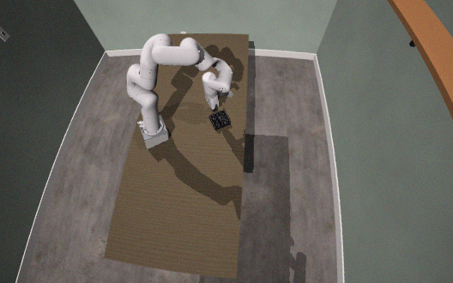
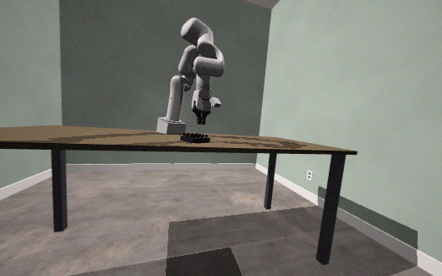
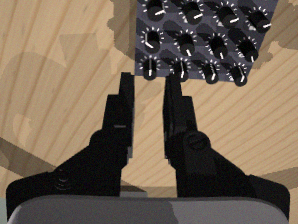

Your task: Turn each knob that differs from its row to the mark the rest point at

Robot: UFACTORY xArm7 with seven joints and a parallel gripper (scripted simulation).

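Observation:
The black knob box (image 1: 220, 119) stands on the wooden table, to the right of my arm's base. It is low and dark in the side view (image 2: 195, 137). In the wrist view the knob box (image 3: 202, 23) fills the upper right, tilted, with several rows of black knobs carrying white lines. My gripper (image 3: 149, 91) hangs above the table beside the box's near edge, its fingertips just short of the nearest corner knob. The fingers stand a narrow gap apart with nothing between them. In the top and exterior views the gripper (image 1: 213, 105) (image 2: 201, 121) is clear above the box.
The arm's grey base (image 1: 154, 135) is mounted on the table left of the box. The table's right edge (image 1: 245, 129) runs close to the box. The table stands on dark legs (image 2: 329, 209) over a grey floor.

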